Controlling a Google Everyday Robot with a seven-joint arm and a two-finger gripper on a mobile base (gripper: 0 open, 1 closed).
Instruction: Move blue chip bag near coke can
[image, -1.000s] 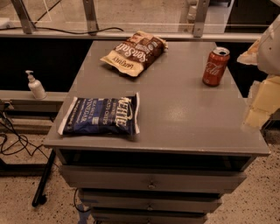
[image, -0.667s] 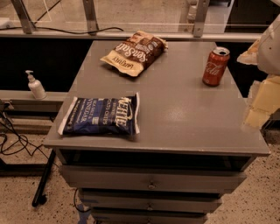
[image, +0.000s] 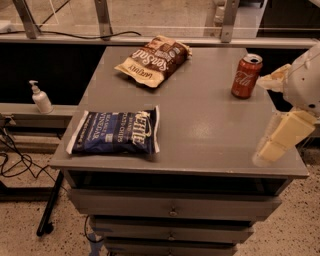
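The blue chip bag (image: 116, 132) lies flat at the front left of the grey table (image: 210, 125), with its white lettering facing up. The coke can (image: 246, 76) stands upright at the back right of the table. My gripper (image: 284, 131) hangs at the right edge of the view, over the table's right front corner. It is in front of and to the right of the can, far from the blue bag, and holds nothing.
A brown-and-tan chip bag (image: 154, 60) lies at the back middle of the table. A soap pump bottle (image: 41, 98) stands on a low ledge to the left. Cables (image: 15, 160) lie on the floor at the left. Drawers (image: 172, 210) sit under the tabletop.
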